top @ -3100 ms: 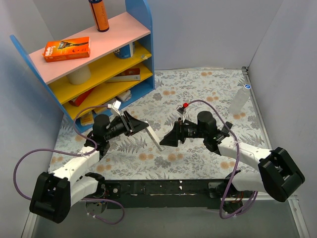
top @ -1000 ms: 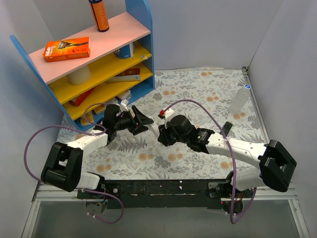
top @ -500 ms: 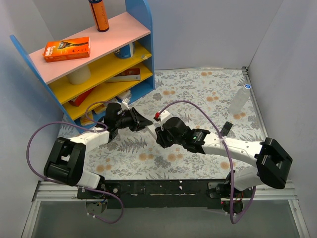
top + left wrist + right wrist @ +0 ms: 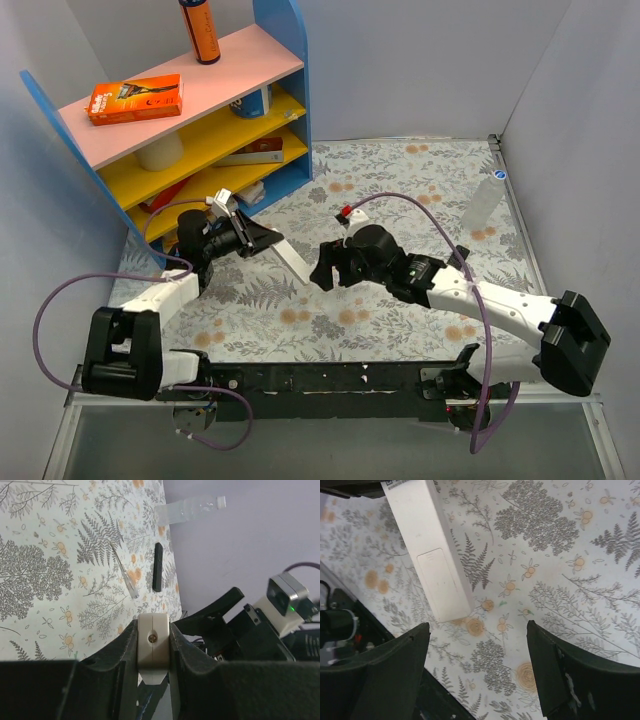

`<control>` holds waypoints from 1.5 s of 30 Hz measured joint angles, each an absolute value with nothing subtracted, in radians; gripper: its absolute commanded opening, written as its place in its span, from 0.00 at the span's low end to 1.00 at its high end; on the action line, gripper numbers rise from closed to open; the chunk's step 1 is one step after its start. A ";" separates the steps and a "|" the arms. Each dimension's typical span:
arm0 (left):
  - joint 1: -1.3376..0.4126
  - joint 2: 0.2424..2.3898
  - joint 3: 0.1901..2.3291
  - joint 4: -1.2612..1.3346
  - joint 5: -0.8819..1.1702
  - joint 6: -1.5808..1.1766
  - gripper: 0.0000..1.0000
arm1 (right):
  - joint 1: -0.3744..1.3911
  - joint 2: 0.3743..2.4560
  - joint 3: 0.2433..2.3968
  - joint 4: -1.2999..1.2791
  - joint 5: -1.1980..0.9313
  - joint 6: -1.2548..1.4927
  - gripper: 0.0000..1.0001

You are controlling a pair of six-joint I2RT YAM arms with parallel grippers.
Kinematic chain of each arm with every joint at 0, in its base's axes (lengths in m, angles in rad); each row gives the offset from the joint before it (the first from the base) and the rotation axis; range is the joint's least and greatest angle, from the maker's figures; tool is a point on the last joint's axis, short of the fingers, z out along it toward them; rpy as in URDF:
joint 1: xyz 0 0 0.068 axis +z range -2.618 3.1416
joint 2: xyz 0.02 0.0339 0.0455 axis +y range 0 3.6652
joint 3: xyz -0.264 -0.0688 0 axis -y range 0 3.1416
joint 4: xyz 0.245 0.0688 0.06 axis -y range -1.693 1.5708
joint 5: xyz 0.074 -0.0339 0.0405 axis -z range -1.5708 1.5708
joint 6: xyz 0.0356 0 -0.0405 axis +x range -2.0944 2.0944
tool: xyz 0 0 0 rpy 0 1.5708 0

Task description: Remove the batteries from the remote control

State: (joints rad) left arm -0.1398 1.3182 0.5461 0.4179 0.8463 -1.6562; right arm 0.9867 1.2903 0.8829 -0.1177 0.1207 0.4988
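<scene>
Top external view: the left arm (image 4: 165,290) reaches over the left part of the counter (image 4: 400,180), and its jaws are clamped on 1 end of the white remote (image 4: 290,262). The remote slants from those jaws toward the near right. Its free end is well above the counter, not touching it. The right arm (image 4: 490,300) comes in from the right. Its jaws are spread wide and hold nothing, just beside the remote's free end and apart from it.

Left wrist view: 2 fingers (image 4: 125,650) press the remote's end from both sides, and a screw shows in that end face. Beyond them a slim black bar (image 4: 158,566) lies on the counter near the right wall, close to a clear bottle (image 4: 481,203).

Right wrist view: the remote's free end lies ahead of the fingertips, not between them. Its cover panel (image 4: 438,580) sits flush in place on the face turned to this camera. The batteries show in none of the views.

A blue shelf (image 4: 285,60) stands at the far left.
</scene>
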 measured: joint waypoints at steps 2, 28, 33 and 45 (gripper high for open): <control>-0.124 1.262 0.531 0.426 0.842 -1.641 0.00 | 0.963 1.266 0.851 -0.072 0.062 0.565 0.83; -0.127 0.794 0.270 0.347 0.527 -1.551 0.00 | 0.911 1.521 0.698 0.519 -0.321 1.059 0.74; -0.127 0.793 0.270 0.346 0.524 -1.552 0.00 | 0.909 1.576 0.702 0.542 -0.316 1.077 0.75; -0.127 0.788 0.270 0.344 0.531 -1.555 0.00 | 0.884 1.673 0.722 0.709 -0.344 1.153 0.76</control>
